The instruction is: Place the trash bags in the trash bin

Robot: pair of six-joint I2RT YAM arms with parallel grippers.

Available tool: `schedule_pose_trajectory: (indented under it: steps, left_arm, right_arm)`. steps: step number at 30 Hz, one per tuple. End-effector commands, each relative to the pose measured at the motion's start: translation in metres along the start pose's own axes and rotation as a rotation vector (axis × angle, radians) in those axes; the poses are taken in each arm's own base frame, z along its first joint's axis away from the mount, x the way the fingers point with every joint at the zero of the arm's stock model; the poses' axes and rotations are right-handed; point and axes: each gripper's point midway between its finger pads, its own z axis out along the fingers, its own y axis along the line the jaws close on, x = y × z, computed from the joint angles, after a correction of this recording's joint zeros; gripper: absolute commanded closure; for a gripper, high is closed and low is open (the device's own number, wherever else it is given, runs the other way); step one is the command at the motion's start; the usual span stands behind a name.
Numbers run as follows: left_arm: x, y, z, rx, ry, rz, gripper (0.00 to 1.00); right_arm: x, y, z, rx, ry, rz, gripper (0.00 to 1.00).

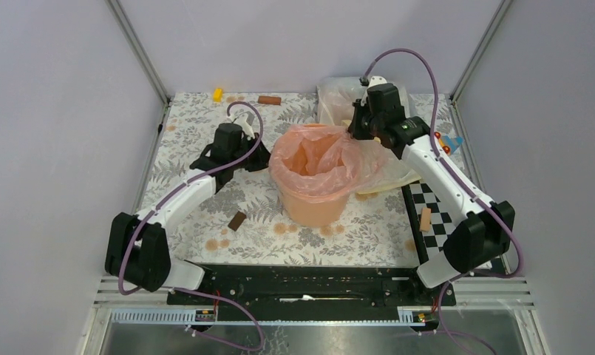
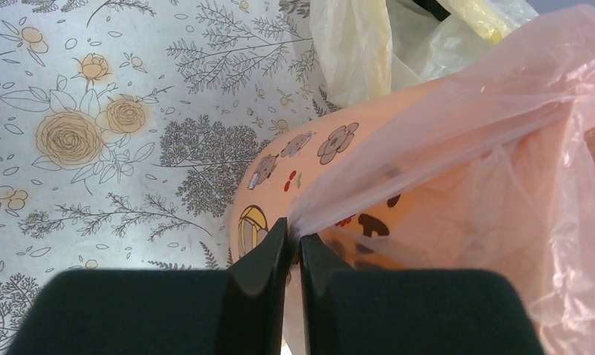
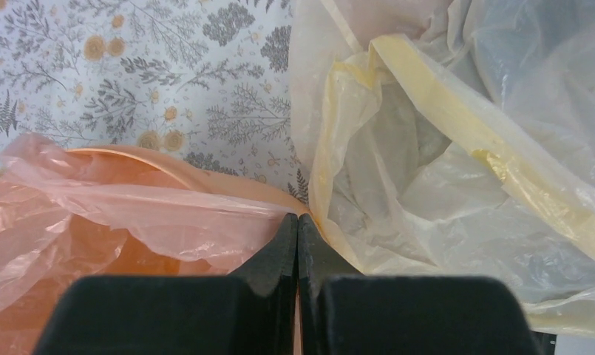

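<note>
The peach-orange trash bin (image 1: 314, 205) stands upright mid-table. The pale-pink trash bag (image 1: 318, 157) lies open inside it, and its film is draped over the rim. My left gripper (image 1: 260, 157) is at the bin's left side. In the left wrist view it (image 2: 294, 226) is shut on a gathered edge of the pink bag (image 2: 464, 140), outside the printed bin wall (image 2: 309, 159). My right gripper (image 1: 353, 131) is at the bin's far right rim. In the right wrist view it (image 3: 298, 218) is shut where the pink bag's edge (image 3: 131, 203) meets its tips, above the bin (image 3: 235, 188).
A cream-yellow bag (image 3: 427, 133) and a clear whitish bag (image 1: 337, 92) lie right behind the bin, against my right gripper. Small blocks lie at the back left (image 1: 269, 100), front left (image 1: 237, 220) and on a checkered board (image 1: 436, 222) at the right.
</note>
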Motion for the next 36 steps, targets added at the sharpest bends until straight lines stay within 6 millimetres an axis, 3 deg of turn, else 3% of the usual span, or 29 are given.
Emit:
schedule_pose_trajectory:
  steps: [1, 8, 20, 27, 33, 36]
  left_arm:
    - [-0.019, -0.005, -0.007, 0.031, -0.137, -0.002, 0.91]
    - [-0.004, -0.008, 0.002, 0.123, -0.158, -0.032, 1.0]
    - [0.016, -0.009, 0.016, 0.21, -0.125, -0.026, 1.0]
    - [0.021, -0.006, 0.02, 0.204, -0.108, -0.031, 1.0]
    - [0.029, -0.002, 0.029, 0.198, -0.062, -0.056, 1.0]
    - [0.026, -0.005, 0.026, 0.21, -0.074, -0.047, 1.0]
  right_arm:
    - [0.014, -0.018, 0.016, 0.036, 0.044, 0.07, 0.99]
    - [0.05, -0.017, 0.029, -0.013, 0.164, 0.062, 0.99]
    - [0.095, -0.005, 0.037, -0.123, 0.229, 0.134, 1.0]
    - [0.092, 0.001, 0.028, -0.16, 0.171, 0.179, 1.0]
    - [0.101, -0.019, 0.049, -0.035, 0.195, 0.209, 1.0]
    - [0.09, -0.01, 0.052, -0.083, 0.163, 0.214, 1.0]
